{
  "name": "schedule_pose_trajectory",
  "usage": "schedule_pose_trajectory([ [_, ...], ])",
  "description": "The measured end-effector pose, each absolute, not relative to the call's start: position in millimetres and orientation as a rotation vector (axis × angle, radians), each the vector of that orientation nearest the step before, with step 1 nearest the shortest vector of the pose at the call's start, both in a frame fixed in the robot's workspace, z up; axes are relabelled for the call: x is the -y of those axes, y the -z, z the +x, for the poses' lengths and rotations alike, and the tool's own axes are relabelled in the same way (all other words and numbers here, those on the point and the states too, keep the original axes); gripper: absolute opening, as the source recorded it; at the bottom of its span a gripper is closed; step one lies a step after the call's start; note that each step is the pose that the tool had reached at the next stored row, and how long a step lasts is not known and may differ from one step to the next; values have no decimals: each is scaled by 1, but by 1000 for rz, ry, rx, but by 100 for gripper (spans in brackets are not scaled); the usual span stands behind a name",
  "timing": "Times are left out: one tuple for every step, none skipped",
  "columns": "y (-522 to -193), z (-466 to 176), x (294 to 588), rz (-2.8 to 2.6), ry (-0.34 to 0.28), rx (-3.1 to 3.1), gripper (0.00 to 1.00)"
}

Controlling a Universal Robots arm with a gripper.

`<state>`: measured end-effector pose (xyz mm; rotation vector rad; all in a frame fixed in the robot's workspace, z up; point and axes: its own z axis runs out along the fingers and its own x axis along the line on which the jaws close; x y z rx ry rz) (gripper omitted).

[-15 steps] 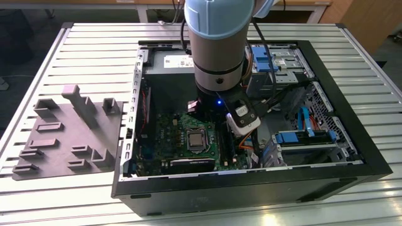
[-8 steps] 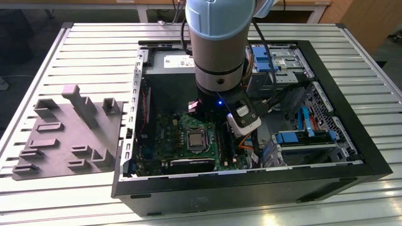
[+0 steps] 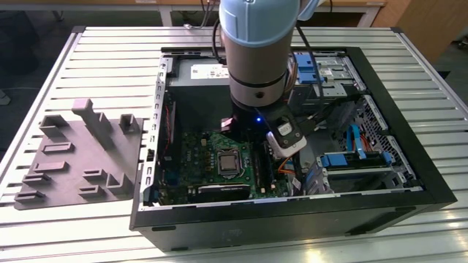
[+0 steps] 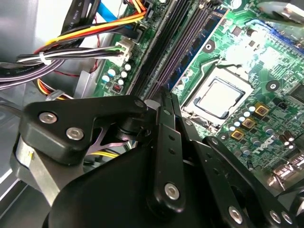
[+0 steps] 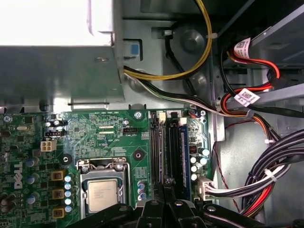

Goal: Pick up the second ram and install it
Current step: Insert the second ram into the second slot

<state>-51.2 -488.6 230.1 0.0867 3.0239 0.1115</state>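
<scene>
— Reaching into what, exactly?

— Into the open case [image 3: 292, 216] on the slatted table [image 3: 109, 49]. My arm [image 3: 256, 49] stands over it, and my gripper [image 4: 167, 95] hangs low over the motherboard [image 5: 109, 133], at the bank of long black slots [image 5: 156, 147] just beside the CPU [image 5: 102, 194].

— Where is the ram [image 5: 178, 152]?

— Standing upright in that bank, on the side away from the CPU, next to a row of small capacitors [image 5: 194, 164]. In the first wrist view it shows as a dark strip with a blue-green edge, running lengthwise right up to my gripper. How deep it sits I cannot tell.

— And your fingers [image 4: 164, 142]?

— Drawn together. In the second wrist view the two of them lie side by side with only a thin dark line between, tips down at the slots. Whether the ram's top edge is nipped in that line I cannot tell (the tips themselves hide the spot).

— Anything else around you?

— A bundle of black cables [image 5: 275, 175] runs along the case wall past the slots, with red, yellow and orange wires near it. A pale metal box [image 5: 57, 61] sits beyond the motherboard. In the exterior view a grey tray [image 3: 73, 159] with raised blocks lies on the table, on the exterior view's left of the case, well apart from me.
</scene>
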Motion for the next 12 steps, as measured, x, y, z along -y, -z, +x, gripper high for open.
schedule_pose_trajectory([
  [-230, -51, 489, 86, -112, -3024, 12],
  [-230, -50, 489, 86, -112, -3024, 12],
  [-230, -49, 489, 85, -112, -3024, 12],
  [-230, -49, 489, 85, -112, -3024, 12],
  [-230, -48, 489, 84, -112, -3024, 12],
  [-230, -48, 488, 83, -112, -3024, 12],
  [-230, -47, 488, 82, -112, -3024, 12],
  [-230, -47, 488, 81, -112, -3024, 12],
  [-230, -47, 488, 81, -112, -3024, 12],
  [-230, -47, 488, 80, -112, -3024, 12],
  [-230, -47, 488, 80, -112, -3024, 12],
  [-230, -47, 488, 80, -112, -3024, 12],
])
